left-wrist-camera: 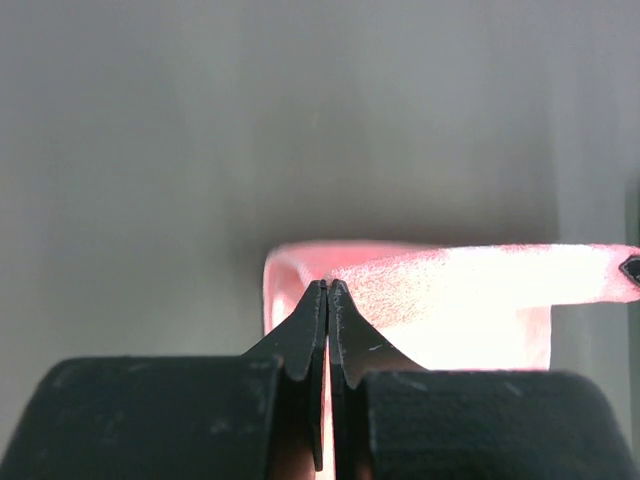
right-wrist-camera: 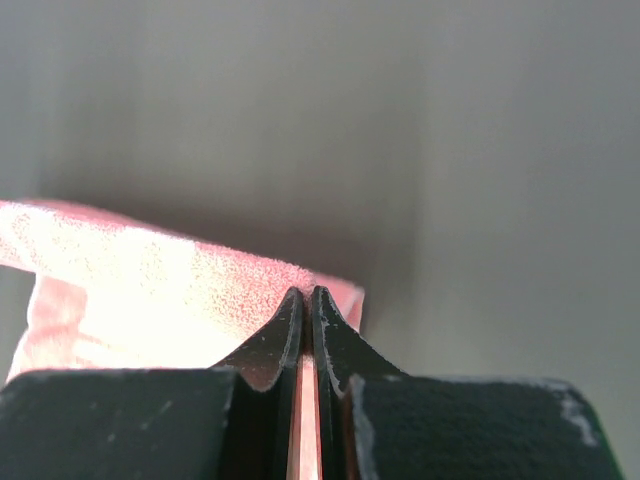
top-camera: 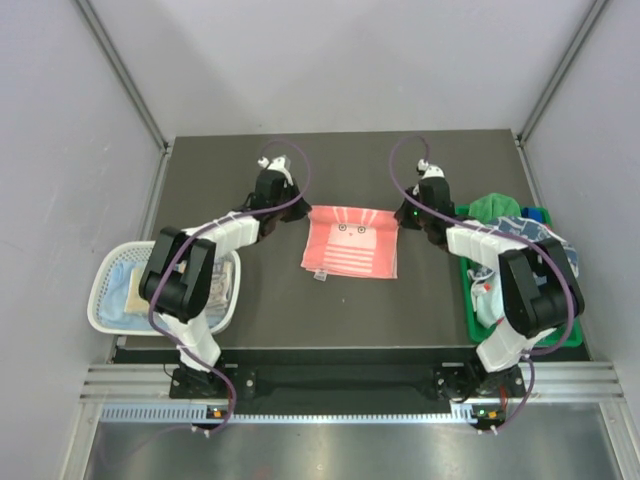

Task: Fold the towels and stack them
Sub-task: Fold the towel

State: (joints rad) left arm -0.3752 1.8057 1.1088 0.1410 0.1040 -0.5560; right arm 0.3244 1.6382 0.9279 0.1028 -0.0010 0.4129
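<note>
With both arms reaching over the table [top-camera: 330, 320], each gripper meets one far corner of the pink towel [top-camera: 350, 245]. The towel lies at the centre of the table, spread nearly square, with white stripes across its near half and a small face printed on its far half.

Left gripper [left-wrist-camera: 327, 285]: the jaws are pressed together, with the towel's far left corner pinched between the tips. In the left wrist view the pink edge runs from the tips off to the right, raised off the table and pulled fairly straight.

Right gripper [right-wrist-camera: 305, 292]: the jaws are likewise pressed together, clamped on the far right corner. In the right wrist view the pink edge runs from the tips off to the left, with cloth hanging below it.

From above, the near edge of the towel rests flat on the table, and both arms bend inward toward the towel from their bases at the near edge.

A white basket [top-camera: 100, 310] stands at the left edge of the table, beside the left arm, and holds pale towels [top-camera: 125, 285].

A green bin [top-camera: 468, 310] stands at the right edge, partly hidden by the right arm. It holds a green towel [top-camera: 495, 207] at the far end, a navy patterned towel [top-camera: 545, 235] beside it, and a white towel [top-camera: 490, 298] nearer the front.
</note>
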